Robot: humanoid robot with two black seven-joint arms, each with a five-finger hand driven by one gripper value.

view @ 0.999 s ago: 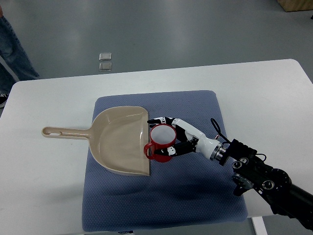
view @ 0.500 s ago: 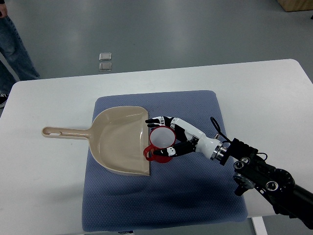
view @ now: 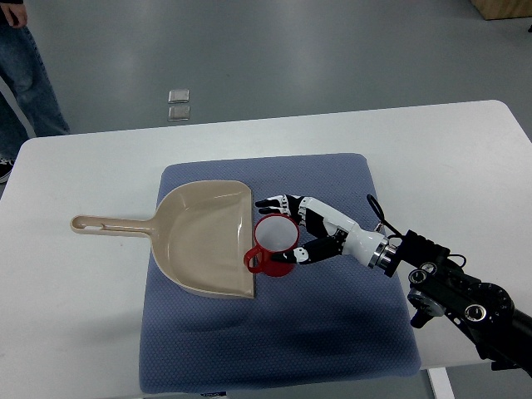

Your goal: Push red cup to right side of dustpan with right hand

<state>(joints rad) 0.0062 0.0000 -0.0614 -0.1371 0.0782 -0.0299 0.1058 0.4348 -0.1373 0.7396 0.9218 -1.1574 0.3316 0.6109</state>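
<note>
Top view: you look steeply down on a white desk [view: 83, 332] carrying a blue mat [view: 332, 332].
Red cup: you see the red cup [view: 274, 243] upright on the mat, just beside the open right edge of the dustpan, its handle pointing left and touching or nearly touching that edge.
Dustpan: the beige dustpan [view: 199, 241] lies flat on the left part of the mat, its handle reaching left onto the bare desk.
Right hand: your right hand [view: 309, 231] comes in from the lower right and sits against the cup's right side.
Fingers: the fingers [view: 274, 202] curve loosely apart around the cup's far rim, the thumb at its near side; you cannot tell whether they grip it.
Background: a person's jeans [view: 25, 75] show at the upper left corner, on the grey floor.
</note>
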